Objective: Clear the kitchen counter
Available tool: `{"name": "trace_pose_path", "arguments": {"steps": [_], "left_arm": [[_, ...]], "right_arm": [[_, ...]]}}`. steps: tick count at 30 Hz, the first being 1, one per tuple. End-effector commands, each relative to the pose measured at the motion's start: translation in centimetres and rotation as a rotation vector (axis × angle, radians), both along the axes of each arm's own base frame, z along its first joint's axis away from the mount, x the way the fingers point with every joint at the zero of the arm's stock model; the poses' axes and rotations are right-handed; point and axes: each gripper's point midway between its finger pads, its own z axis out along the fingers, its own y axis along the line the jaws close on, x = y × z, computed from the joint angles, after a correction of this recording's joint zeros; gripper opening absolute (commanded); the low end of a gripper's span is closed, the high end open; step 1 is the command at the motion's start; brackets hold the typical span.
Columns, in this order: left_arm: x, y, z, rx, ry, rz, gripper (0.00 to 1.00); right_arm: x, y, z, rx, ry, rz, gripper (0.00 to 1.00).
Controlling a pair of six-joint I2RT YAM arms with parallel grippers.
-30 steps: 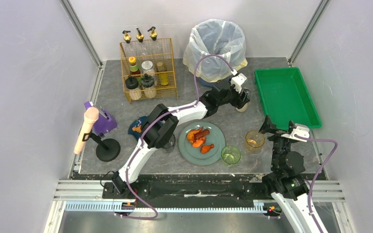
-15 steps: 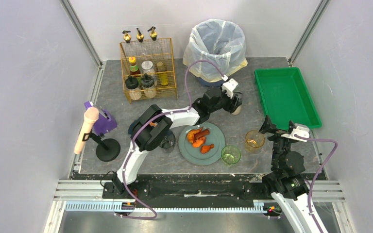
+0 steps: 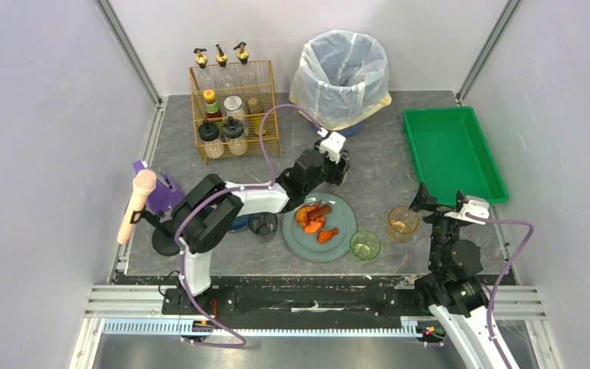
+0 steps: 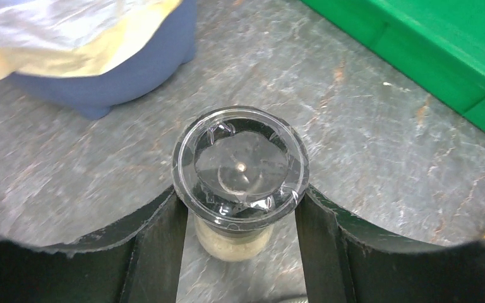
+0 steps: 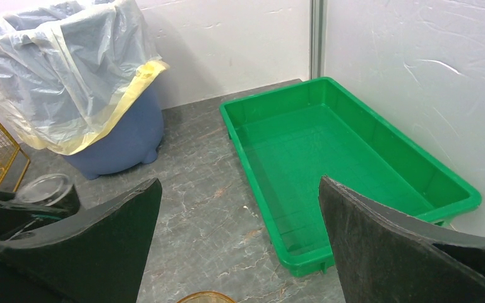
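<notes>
Desk (image 3: 388, 154): underlies everything. Left end effector (image 4: 240, 208): clamped on lidded jar (image 4: 240, 165), mid-desk. Right end effector (image 5: 239, 183): wide open, empty. I judge jar removal underway; next, a drop-off spot.

The counter (image 3: 384, 165) bears a rack (image 3: 234, 73) at eleven, bin (image 3: 338, 108) at twelve, tray (image 3: 449, 154) at two, plate (image 3: 315, 247) at six.

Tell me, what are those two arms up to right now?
Left end effector shut on clear-lidded jar. Right end effector open, empty. Kitchen counter not cleared: plate of food, green cup, amber cup on it.
</notes>
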Motion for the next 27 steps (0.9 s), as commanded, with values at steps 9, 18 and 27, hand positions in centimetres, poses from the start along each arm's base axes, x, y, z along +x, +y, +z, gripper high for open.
{"name": "trace_pose_path", "arguments": {"steps": [9,18,27], "left_arm": [[2.0,7.4,11.5,-0.206,-0.232,0.221,0.18],[2.8,12.8,16.3,-0.230,-0.292,0.345,0.19],[4.1,18.7,20.3,-0.237,-0.328,0.478,0.20]], "right_arm": [[-2.7,-1.1,4.3,0.079,-0.188,0.003,0.98],[-2.7,-1.1,4.3,0.077,-0.189,0.002,0.98],[-2.6,-1.1,4.2,0.076,-0.189,-0.001,0.98]]}}
